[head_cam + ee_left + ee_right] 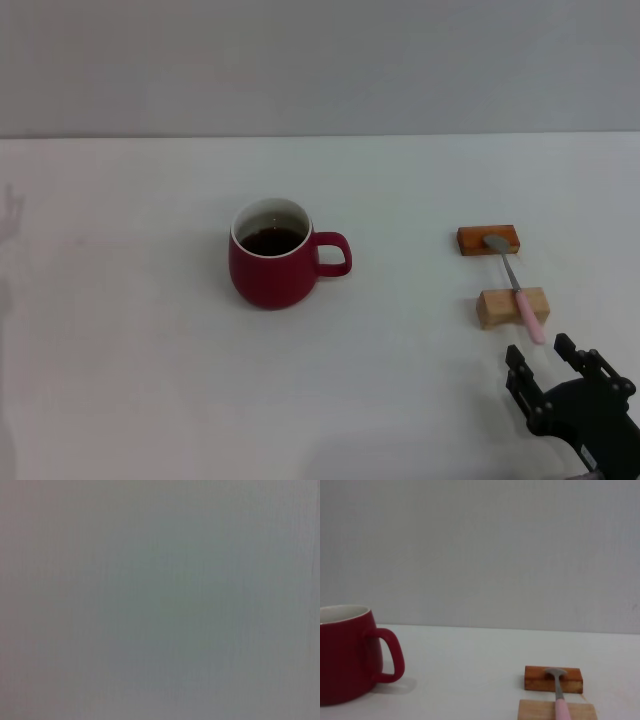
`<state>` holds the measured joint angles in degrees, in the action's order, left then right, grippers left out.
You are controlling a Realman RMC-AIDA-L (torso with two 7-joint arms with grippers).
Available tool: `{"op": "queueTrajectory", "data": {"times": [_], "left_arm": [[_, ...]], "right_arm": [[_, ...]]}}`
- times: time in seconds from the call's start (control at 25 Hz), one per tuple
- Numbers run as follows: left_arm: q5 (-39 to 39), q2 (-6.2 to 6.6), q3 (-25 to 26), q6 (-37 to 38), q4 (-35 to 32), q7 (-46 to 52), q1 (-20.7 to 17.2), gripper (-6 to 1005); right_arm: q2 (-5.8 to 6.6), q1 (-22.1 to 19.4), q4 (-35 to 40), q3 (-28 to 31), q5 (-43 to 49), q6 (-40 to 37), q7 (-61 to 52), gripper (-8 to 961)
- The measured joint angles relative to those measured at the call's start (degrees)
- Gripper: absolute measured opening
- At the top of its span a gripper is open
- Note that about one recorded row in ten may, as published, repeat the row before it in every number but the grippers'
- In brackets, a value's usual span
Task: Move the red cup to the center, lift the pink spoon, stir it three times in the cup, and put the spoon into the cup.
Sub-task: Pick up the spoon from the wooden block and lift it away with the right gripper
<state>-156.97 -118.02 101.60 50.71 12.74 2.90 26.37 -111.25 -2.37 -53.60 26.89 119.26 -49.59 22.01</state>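
The red cup [272,266] stands upright on the white table near the middle, with its handle toward the right and dark liquid inside. It also shows in the right wrist view [345,655]. The pink spoon [515,285] lies across two small blocks at the right, its metal bowl on the far block and its pink handle over the near one. It also shows in the right wrist view [558,695]. My right gripper [540,356] is open and empty, just in front of the spoon's handle end. My left gripper is out of view.
An orange-brown block [474,240] and a tan wooden block [497,307] hold the spoon off the white table [150,380]. A grey wall [320,60] runs behind the table. The left wrist view shows only a plain grey surface.
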Motion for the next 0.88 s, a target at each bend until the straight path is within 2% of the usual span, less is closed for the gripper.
{"op": "queueTrajectory", "data": {"times": [0.4, 0.88], "left_arm": [[0.0, 0.05, 0.0, 0.0, 0.12, 0.0, 0.0, 833], [0.0, 0.07, 0.0, 0.32, 0.35, 0.0, -0.34, 832]], "right_arm": [[-0.95, 0.13, 1.16, 2.49, 0.07, -0.86, 0.18, 572], [-1.41, 1.57, 2.56, 2.86, 0.08, -0.49, 0.0, 572]]}}
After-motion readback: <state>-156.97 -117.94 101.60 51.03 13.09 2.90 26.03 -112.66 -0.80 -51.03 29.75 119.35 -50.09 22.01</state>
